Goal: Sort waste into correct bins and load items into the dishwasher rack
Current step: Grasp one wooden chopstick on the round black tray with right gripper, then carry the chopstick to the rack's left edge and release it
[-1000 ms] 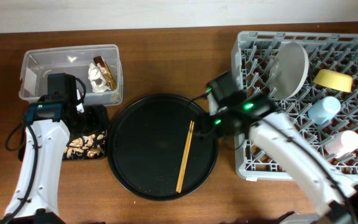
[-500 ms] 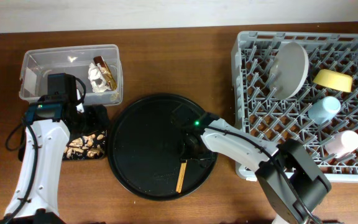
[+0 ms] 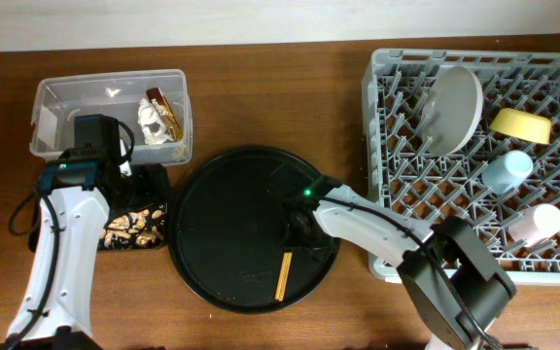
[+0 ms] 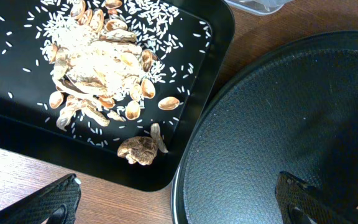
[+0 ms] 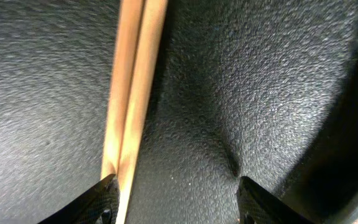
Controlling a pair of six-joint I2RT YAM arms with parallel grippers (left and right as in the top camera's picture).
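Note:
The wooden chopsticks (image 3: 284, 273) lie on the large round black tray (image 3: 222, 233); my right gripper (image 3: 299, 231) is low over them, open, its left finger touching the pair (image 5: 132, 93). The grey dishwasher rack (image 3: 382, 253) holds the grey-green plate (image 3: 452, 107), yellow bowl (image 3: 521, 124), blue cup (image 3: 507, 172) and pink cup (image 3: 536, 224). The clear tub (image 3: 56, 102) holds white tissue (image 3: 151, 121) and a brown wrapper (image 3: 163, 107). The shallow black tray (image 3: 154, 180) holds food scraps (image 4: 101, 62). My left gripper (image 4: 179, 199) is open and empty above the gap between both trays.
Brown wooden table (image 3: 261, 87) under everything. The round tray sits between the shallow tray and the rack. Rice grains (image 4: 160, 25) are scattered in the shallow tray. My right arm (image 3: 397, 238) stretches across the rack's front left corner.
My right gripper has come from the rack's left edge down onto the round tray over the chopsticks. In the last half second it hardly moved. The left arm stayed still.

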